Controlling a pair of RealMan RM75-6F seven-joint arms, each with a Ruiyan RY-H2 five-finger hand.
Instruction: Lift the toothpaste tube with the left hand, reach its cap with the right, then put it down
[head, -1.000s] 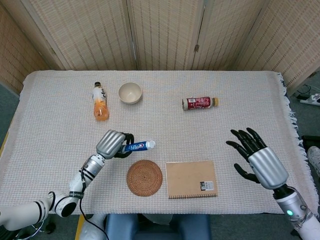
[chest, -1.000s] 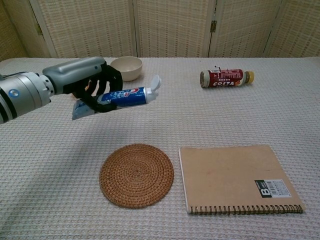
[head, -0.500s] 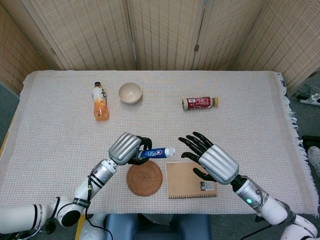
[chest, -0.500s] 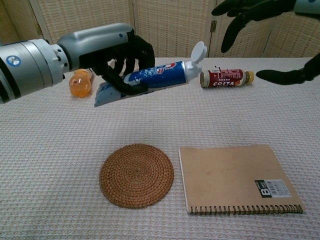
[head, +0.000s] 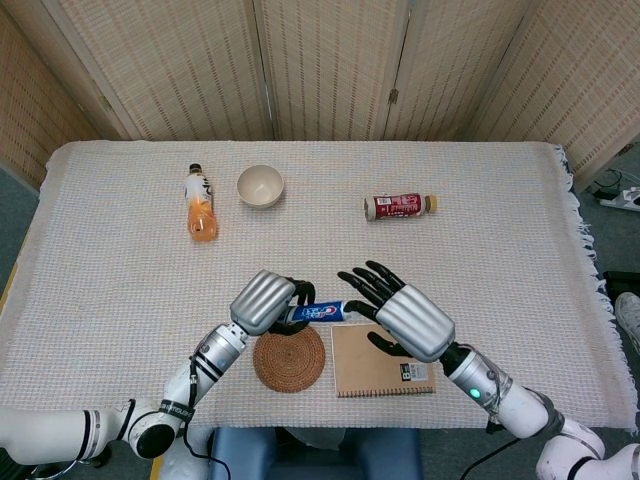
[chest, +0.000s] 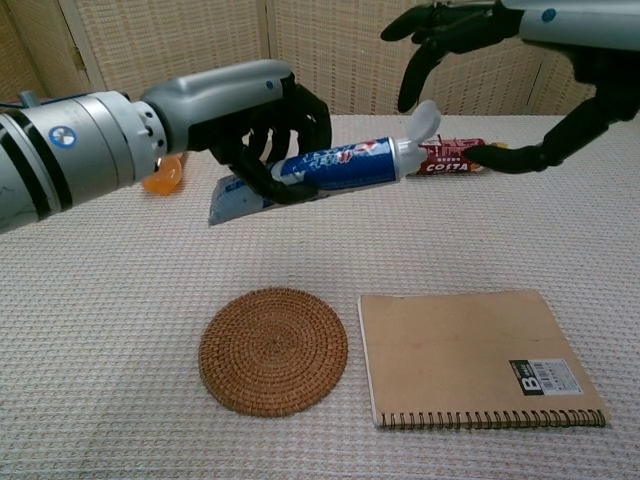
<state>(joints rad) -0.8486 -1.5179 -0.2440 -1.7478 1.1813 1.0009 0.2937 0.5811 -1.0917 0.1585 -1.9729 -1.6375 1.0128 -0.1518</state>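
The tube (chest: 330, 168) is blue and white with red lettering and a white flip cap (chest: 418, 136) at one end. It hangs in the air above the surface, held around its middle by the left hand (chest: 255, 125), lying nearly level with the cap end tilted a little upward and pointing toward the right hand (chest: 490, 60). The flat crimped tail sticks out behind the fingers and slopes down. The cap sits between the right hand's spread fingers and thumb; contact cannot be told.
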